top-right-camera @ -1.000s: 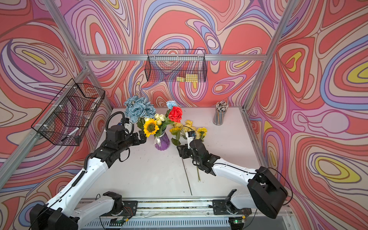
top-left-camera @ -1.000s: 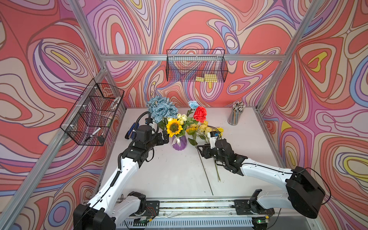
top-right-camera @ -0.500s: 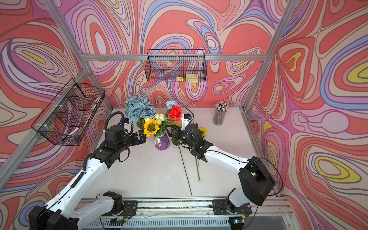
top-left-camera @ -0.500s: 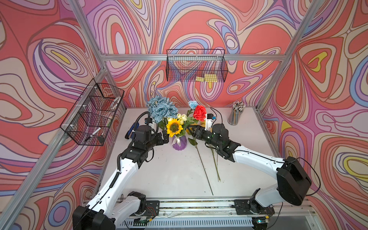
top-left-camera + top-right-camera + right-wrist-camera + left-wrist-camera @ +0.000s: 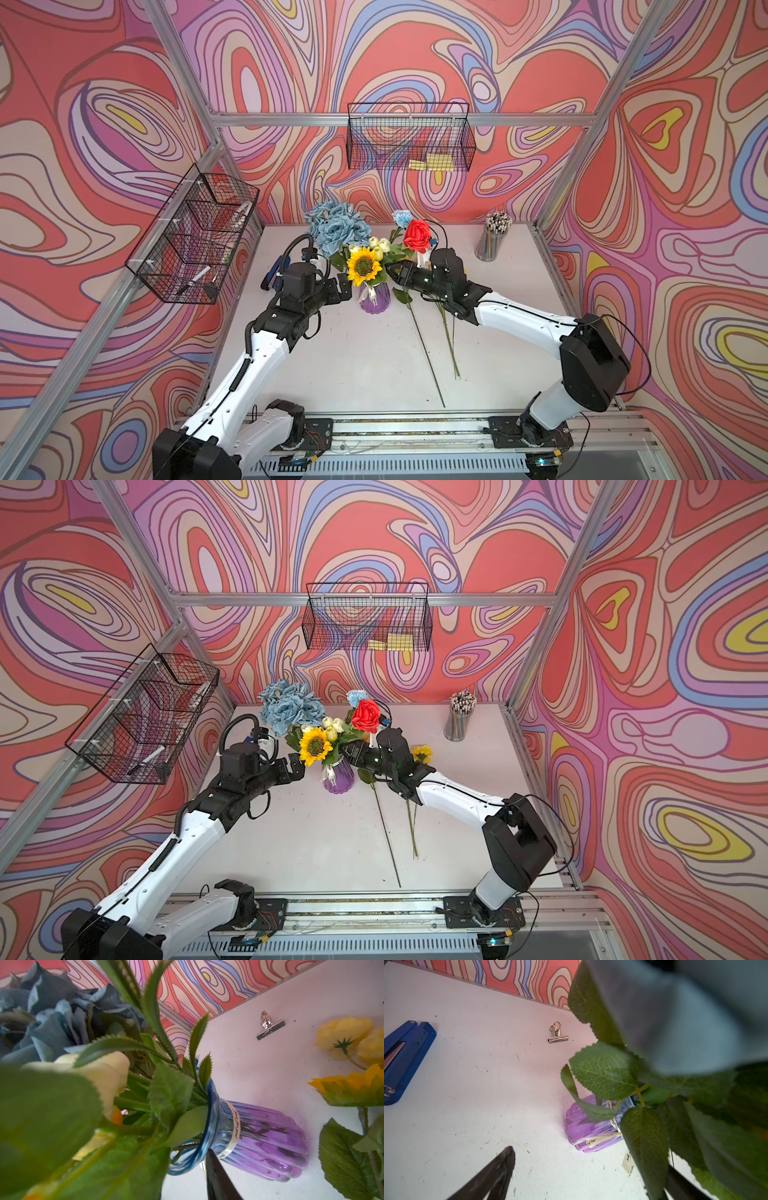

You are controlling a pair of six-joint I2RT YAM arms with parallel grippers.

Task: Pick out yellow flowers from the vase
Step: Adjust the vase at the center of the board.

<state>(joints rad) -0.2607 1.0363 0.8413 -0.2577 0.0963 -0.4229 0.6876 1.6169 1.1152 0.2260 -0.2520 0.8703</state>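
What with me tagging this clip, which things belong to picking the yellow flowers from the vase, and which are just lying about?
Job: vase; sunflower in it; yellow flowers lying on the table.
Lying about: silver clip; blue tool; cup of pencils.

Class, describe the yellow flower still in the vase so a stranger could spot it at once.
On the white table, towards the back, stands a purple vase of flowers. At the bunch's front is the sunflower: yellow petals round a dark centre, unlike the blue roses, red rose and cream buds.
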